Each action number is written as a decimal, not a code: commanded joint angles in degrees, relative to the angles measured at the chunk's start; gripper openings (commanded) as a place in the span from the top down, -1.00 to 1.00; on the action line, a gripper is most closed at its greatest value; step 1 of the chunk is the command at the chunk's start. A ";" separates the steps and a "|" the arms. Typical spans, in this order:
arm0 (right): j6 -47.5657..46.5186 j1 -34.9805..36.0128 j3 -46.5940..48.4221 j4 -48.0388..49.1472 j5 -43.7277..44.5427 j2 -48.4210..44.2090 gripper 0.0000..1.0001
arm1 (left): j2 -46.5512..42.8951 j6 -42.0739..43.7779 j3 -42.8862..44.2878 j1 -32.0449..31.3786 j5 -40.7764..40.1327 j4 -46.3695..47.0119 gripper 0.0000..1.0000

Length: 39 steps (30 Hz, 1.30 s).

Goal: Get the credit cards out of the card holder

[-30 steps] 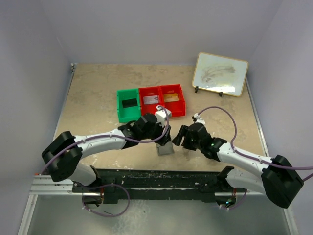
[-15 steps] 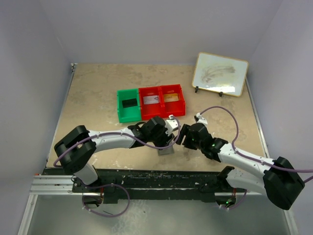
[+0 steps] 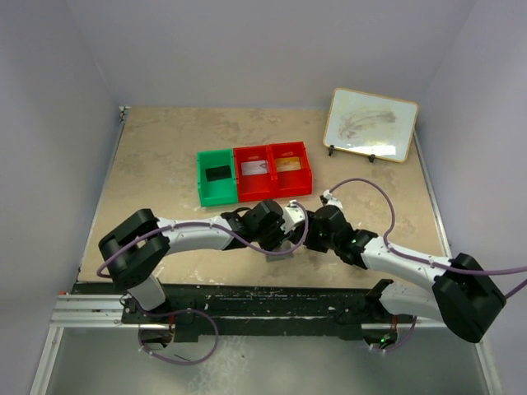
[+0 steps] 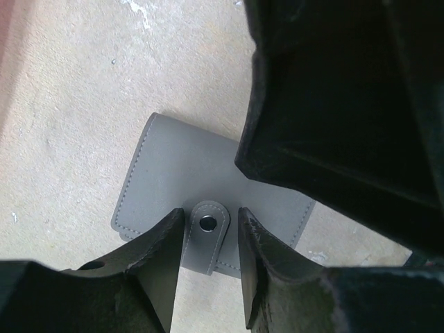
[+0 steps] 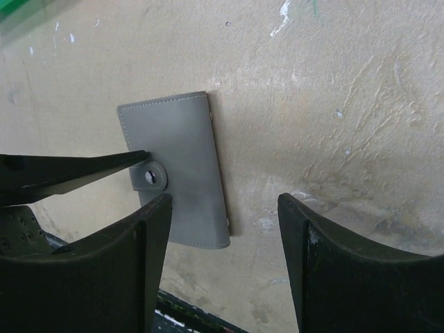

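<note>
Just moved in onto the card holder [image 4: 187,173], flat and snapped shut on the table [image 5: 312,83], with the left gripper [image 4: 207,239] narrowed partway astride its snap tab [image 5: 152,177], not yet pinching, and the right gripper [image 5: 223,201] wide and empty alongside: probably unsnapping next.

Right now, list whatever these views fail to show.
- Holder contents: it lies closed in both wrist views, so its own cover hides whatever is inside.
- Top view: the holder is partly covered by the left end effector.
- Left wrist view: the right end effector's dark body hides one corner of the holder.
- Bins: in the top view, what lies in them is too small to identify.
</note>
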 commanded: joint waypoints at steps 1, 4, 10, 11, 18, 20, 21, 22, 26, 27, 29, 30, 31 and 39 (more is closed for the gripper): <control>-0.55 -0.29 2.52 2.09 -1.42 1.31 -0.30 | 2.34 2.01 -0.58 -0.37 -2.20 1.55 0.35; -0.28 -0.29 2.03 2.53 -1.90 1.59 -0.30 | 3.25 1.14 -1.28 -0.71 -3.31 0.63 0.44; 0.69 -0.29 0.87 4.33 -2.78 1.87 -0.29 | 1.11 -0.84 -4.78 -1.32 -6.41 2.92 0.68; 0.65 -0.29 0.94 4.41 -2.86 2.15 -0.29 | 0.65 -1.12 -5.15 -1.45 -6.85 3.06 0.70; 0.03 -0.29 1.41 5.96 -4.79 4.50 -0.28 | -2.93 -3.83 -7.39 -1.55 -7.65 6.42 0.93; -0.06 -0.29 1.52 6.62 -5.45 5.31 -0.26 | -3.73 -4.82 -8.17 -1.55 -7.35 8.31 1.00; -0.16 -0.29 1.70 7.03 -5.47 5.79 -0.25 | -3.96 -5.24 -8.43 -1.52 -6.87 9.02 1.00; -0.42 -0.29 1.91 7.36 -5.36 6.31 -0.24 | -3.99 -5.56 -8.64 -1.56 -6.25 9.65 1.00; -5.66 -0.20 3.87 7.56 -6.40 10.06 -0.17 | -4.12 -7.91 -9.11 -1.57 -6.04 11.76 1.00; -6.72 -0.21 4.42 6.71 -6.10 11.18 -0.13 | -4.35 -8.32 -9.47 -1.57 -5.90 12.43 1.00; -9.11 -0.13 4.90 5.54 -5.41 13.13 -0.07 | -5.10 -9.22 -10.31 -1.57 -5.99 14.09 1.00; -10.08 -0.12 4.85 5.40 -4.86 14.00 -0.03 | -5.54 -9.54 -10.75 -1.50 -6.06 14.73 1.00; -10.81 -0.12 4.63 5.62 -4.57 15.02 0.00 | -5.88 -9.81 -11.18 -1.56 -6.17 15.23 1.00; -10.89 0.83 5.12 3.29 -0.63 22.21 0.36 | -10.09 -13.55 -15.21 -1.44 -9.38 19.07 1.00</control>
